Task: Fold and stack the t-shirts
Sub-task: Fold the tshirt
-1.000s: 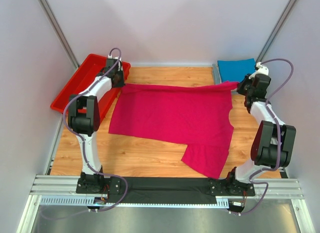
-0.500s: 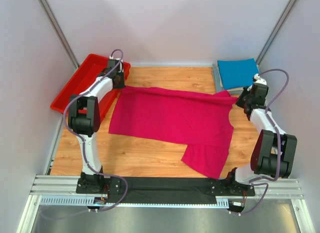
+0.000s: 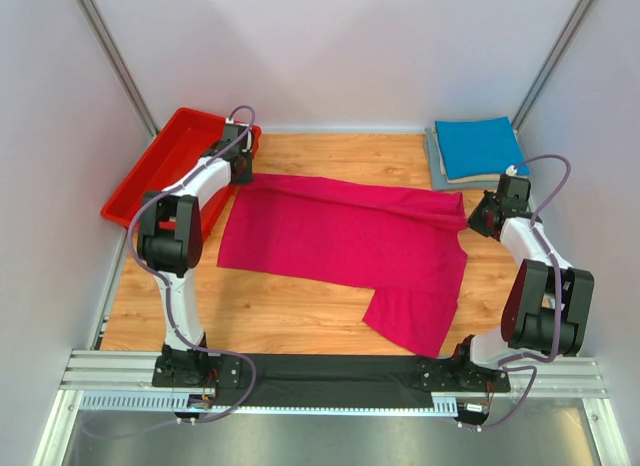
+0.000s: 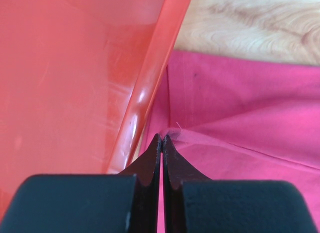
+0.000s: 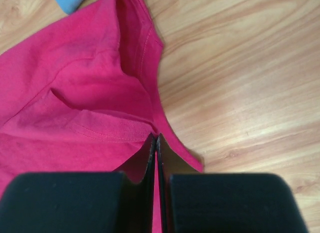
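Three of the four t-shirts look finished to me: the blue shirt (image 3: 478,146) lies folded flat on top of a beige one and the grey shirt (image 3: 434,158) in the far right corner of the table (image 3: 300,316). One is left, the magenta shirt (image 3: 340,236), and I judge it to be at its first fold only. It lies spread across the middle of the table, with its far edge lifted and turned toward me between my two arms. The left gripper (image 4: 161,139) is closed tight on the far left corner of that cloth. The right gripper (image 5: 155,139) is pinched shut on the far right part, close to what looks like the neckline. A sleeve flap (image 3: 412,321) sticks out toward the near edge, not yet tucked in. By my reckoning I have to lay this fold down, bring in the sleeve, fold the body into a rectangle and set it on the blue one.

Little room on the left: the red bin (image 3: 160,171) has its wall just beside my left fingers, and the cloth edge runs right along it. On the right, the stack sits near the held corner, so a wide swing could disturb it
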`<control>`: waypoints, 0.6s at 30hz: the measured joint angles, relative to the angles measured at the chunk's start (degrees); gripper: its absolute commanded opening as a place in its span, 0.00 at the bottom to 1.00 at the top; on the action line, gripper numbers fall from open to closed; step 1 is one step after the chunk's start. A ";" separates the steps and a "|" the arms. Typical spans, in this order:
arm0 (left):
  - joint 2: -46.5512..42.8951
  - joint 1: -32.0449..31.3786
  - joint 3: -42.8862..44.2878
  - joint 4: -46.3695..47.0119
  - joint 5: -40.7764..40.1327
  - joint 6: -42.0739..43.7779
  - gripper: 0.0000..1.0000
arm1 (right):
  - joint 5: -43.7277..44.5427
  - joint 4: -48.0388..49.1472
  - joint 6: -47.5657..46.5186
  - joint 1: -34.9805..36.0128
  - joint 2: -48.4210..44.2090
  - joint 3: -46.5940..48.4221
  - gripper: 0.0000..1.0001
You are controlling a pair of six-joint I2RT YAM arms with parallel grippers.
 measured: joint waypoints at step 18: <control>-1.42 -0.15 -3.21 -1.07 -2.80 0.70 0.10 | 0.04 -5.38 2.54 0.00 -1.51 -2.67 0.06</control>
